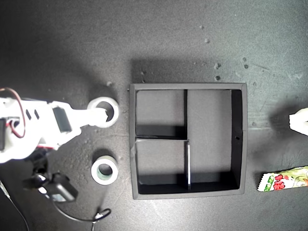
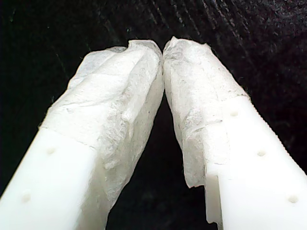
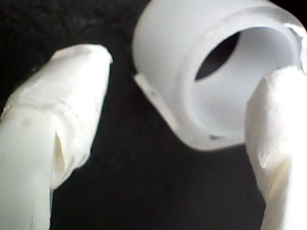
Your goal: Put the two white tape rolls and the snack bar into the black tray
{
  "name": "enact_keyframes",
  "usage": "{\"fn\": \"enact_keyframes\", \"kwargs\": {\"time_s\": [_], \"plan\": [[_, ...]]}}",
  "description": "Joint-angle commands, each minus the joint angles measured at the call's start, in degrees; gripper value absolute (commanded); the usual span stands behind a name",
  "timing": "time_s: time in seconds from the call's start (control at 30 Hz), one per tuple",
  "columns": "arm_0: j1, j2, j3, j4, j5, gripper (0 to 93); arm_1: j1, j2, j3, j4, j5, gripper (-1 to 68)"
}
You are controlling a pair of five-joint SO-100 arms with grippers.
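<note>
The wider white tape roll (image 1: 114, 107) lies on the dark mat just off the black tray (image 1: 188, 87), on the exterior view's left. My second gripper (image 1: 102, 115) reaches in from that side and is open. In the second wrist view one of its fingers (image 3: 276, 120) sits at the hole of the roll (image 3: 163, 43) and the other finger stands apart outside the wall. The smaller tape roll (image 1: 95, 170) lies nearer the exterior view's bottom. The snack bar (image 1: 284, 179) lies at the exterior view's right edge. My first gripper (image 2: 163, 48) is shut on nothing and shows at that right edge (image 1: 301, 120).
The tray has two small square compartments on the exterior view's left and one long one on its right, with nothing in them. A black device with cables (image 1: 60, 188) sits under the second arm at the exterior view's lower left.
</note>
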Motion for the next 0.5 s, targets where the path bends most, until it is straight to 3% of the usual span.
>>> {"fn": "enact_keyframes", "kwargs": {"time_s": [0.0, 0.37, 0.47], "plan": [[-0.4, -2.1, -3.8, 0.6, 0.9, 21.3, -0.4, 0.4, 0.7, 0.4, 0.4, -0.2], [-0.6, -8.0, -6.2, 0.7, 0.9, 18.9, 1.5, 0.4, 0.7, -0.3, 0.4, -0.2], [-1.6, -10.5, -7.6, 0.7, 0.2, 16.7, 4.7, 0.4, 0.7, -1.0, 4.1, -0.2]]}}
